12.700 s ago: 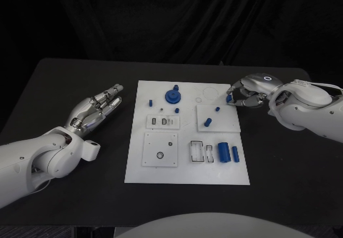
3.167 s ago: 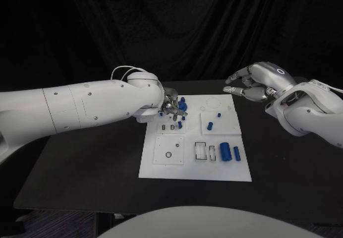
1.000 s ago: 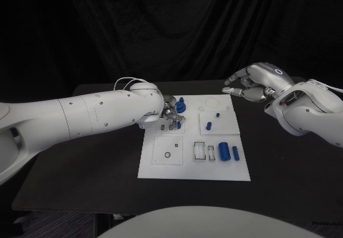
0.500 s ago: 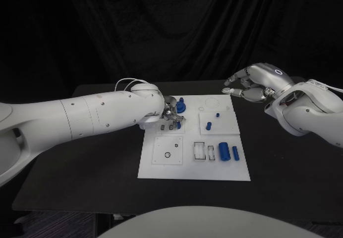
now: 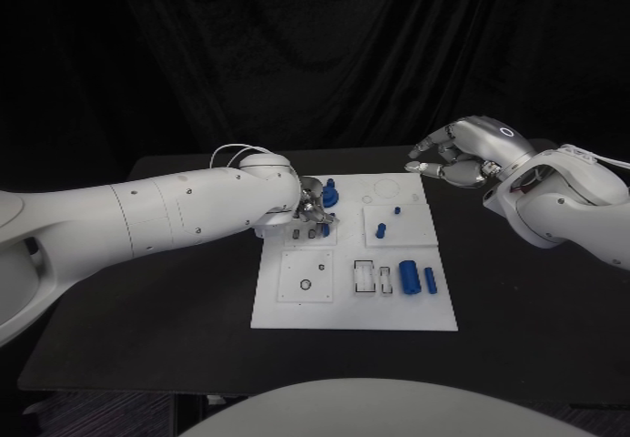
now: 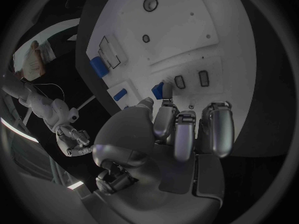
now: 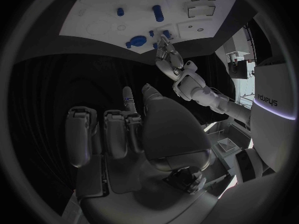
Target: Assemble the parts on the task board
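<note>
The white task board (image 5: 352, 305) lies in the middle of the black table. My left hand (image 5: 312, 210) hovers low over its small slotted plate (image 5: 309, 233). In the left wrist view the left hand (image 6: 177, 134) pinches a small blue part (image 6: 158, 90) between thumb and a finger, right beside the slots (image 6: 203, 77). A blue gear-like part (image 5: 331, 192) stands just behind that hand. A blue peg (image 5: 398, 210) and a blue piece (image 5: 381, 229) sit on the square plate. My right hand (image 5: 453, 159) hangs in the air off the board's far right corner, fingers loosely bent, holding nothing.
A blue cylinder (image 5: 409, 275) and a blue bar (image 5: 431, 280) lie at the board's right side, next to two rectangular frames (image 5: 369, 278). A plate with two holes (image 5: 309, 275) sits front left. My thick left forearm (image 5: 157, 218) crosses the table's left half.
Since the oldest frame my left arm swung from the table's left onto the board, and my right hand left the board and rose. Over the last second both hands have hardly moved.
</note>
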You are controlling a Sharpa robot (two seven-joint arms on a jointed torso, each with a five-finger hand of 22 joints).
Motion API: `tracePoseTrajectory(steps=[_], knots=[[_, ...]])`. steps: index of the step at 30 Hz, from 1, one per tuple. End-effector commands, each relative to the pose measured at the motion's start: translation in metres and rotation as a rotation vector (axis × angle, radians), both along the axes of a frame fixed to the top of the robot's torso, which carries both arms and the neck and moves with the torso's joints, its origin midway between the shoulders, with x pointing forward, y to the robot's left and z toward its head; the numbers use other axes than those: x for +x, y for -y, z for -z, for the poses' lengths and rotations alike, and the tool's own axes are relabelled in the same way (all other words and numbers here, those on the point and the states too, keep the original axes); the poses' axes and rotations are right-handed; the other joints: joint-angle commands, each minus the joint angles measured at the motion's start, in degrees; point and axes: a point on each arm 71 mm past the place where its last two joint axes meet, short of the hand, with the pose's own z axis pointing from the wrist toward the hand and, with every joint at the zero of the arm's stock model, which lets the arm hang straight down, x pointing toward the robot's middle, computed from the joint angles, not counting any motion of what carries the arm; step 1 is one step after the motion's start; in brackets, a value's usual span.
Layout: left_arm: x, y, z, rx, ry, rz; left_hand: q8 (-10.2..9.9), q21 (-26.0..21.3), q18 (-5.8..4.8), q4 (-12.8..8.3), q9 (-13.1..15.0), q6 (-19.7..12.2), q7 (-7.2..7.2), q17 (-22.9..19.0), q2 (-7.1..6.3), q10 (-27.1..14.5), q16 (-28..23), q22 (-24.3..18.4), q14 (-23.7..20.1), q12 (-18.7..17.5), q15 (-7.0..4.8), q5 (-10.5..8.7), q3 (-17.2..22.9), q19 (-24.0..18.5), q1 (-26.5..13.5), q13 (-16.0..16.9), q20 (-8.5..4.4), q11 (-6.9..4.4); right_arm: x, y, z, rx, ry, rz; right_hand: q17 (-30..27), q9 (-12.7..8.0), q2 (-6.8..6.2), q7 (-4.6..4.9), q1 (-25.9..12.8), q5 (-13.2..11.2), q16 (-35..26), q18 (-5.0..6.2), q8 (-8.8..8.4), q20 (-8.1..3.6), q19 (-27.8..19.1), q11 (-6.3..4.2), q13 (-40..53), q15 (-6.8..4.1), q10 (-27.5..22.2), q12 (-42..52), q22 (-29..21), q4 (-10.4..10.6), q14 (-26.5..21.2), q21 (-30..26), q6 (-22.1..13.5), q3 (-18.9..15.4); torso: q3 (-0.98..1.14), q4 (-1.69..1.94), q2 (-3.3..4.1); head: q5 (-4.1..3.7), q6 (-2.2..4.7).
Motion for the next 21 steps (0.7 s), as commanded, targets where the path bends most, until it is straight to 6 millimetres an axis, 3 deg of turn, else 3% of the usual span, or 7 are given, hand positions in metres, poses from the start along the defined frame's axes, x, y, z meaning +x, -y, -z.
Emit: tracePoseTrajectory(steps=[1, 5, 21], knots=[[-0.0008, 0.0017, 0.0017, 0.002, -0.011, 0.011, -0.23, -0.15, -0.11, -0.2, 0.15, 0.56, -0.03, 15.09, -0.24, 6.18, 0.15, 0.35, 5.96, 15.71, -0.29, 0.21, 0.36, -0.43, 0.69, 23.44, -0.05, -0.42, -0.0002, -0.0007, 0.0018, -0.007, -0.015, 0.002, 9.7, -0.14, 0.05, -0.16, 0.66, 0.63, -0.36, 0.61, -0.41, 0.55, 3.43, 0.41, 15.08, 0.49, 6.18, 0.15, 13.04, -0.14, 4.88, -0.36, 0.44, 0.31, -0.06, 0.1, -0.04, -0.12, -0.01], [-0.0009, 0.0015, 0.0022, 0.006, -0.014, 0.013, -0.27, -0.2, -0.09, -0.31, 0.2, 0.58, -0.04, 15.09, -0.29, 6.18, 0.15, 0.29, 5.96, 15.71, -0.3, 0.23, 0.45, -0.48, 0.79, 23.44, -0.05, -0.43, -0.0002, -0.002, 0.0023, -0.01, -0.021, 0.0, 9.63, -0.25, 0.03, -0.14, 1.32, 1.86, -0.4, 0.61, -0.59, 0.57, 3.42, 0.43, 15.08, 0.49, 6.18, 0.15, 13.03, -0.43, 4.86, -0.39, 0.54, 0.5, -0.06, 0.02, -0.04, 0.05, -0.01], [-0.002, 0.0032, 0.004, 0.019, -0.032, 0.024, -0.46, -0.28, -0.07, -0.19, 0.4, 0.65, 0.07, 15.09, -0.54, 6.18, 0.15, 0.27, 5.96, 15.71, -0.3, -0.18, 0.48, -0.51, 0.45, 23.44, -0.07, -0.38, 0.0005, -0.0032, 0.0042, -0.021, -0.042, 0.002, 9.29, -0.35, 0.04, -0.09, 1.66, 2.5, -0.64, 0.72, -0.74, 0.6, 3.24, 0.47, 15.08, 0.52, 6.18, 0.15, 12.88, -0.54, 4.78, -0.82, 0.6, 0.61, 0.1, -0.06, 0.02, -0.25, -0.01]])
